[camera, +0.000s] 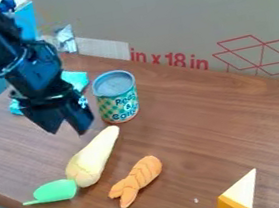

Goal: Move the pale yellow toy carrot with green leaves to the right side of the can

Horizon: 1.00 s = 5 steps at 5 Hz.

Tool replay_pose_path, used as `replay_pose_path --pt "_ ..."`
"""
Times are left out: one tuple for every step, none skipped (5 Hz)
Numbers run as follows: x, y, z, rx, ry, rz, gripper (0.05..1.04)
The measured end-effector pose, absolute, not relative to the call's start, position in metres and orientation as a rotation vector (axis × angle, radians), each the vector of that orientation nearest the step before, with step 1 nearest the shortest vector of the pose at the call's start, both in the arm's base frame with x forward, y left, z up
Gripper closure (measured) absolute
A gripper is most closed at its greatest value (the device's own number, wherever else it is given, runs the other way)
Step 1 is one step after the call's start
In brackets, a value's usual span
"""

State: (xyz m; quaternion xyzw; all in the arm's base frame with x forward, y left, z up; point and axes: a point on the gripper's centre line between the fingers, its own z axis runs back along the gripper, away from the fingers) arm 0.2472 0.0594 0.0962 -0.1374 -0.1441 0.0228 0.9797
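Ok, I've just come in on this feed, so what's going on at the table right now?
The robot arm's claw hangs open over the brown table, with nothing visible between its fingers. Beside it stands a can, with a teal cloth behind. Nearer the camera lie a pale yellow tapered toy, a green piece at its wide end, and an orange shrimp-like toy. A yellow wedge sits near the picture's bottom edge.
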Motion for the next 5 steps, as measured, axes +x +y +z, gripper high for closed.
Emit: replay_pose_path --pt "0.25 0.057 0.091 -0.288 -0.274 0.078 0.082" --pt "0.256 0.056 0.077 -0.234 -0.178 0.113 0.082" --pt "0.262 0.054 0.067 -0.161 -0.058 0.087 0.082" --pt "0.264 0.047 0.061 -0.168 -0.042 0.074 0.082" --pt "0.266 0.035 0.059 -0.207 -0.059 0.071 0.082"
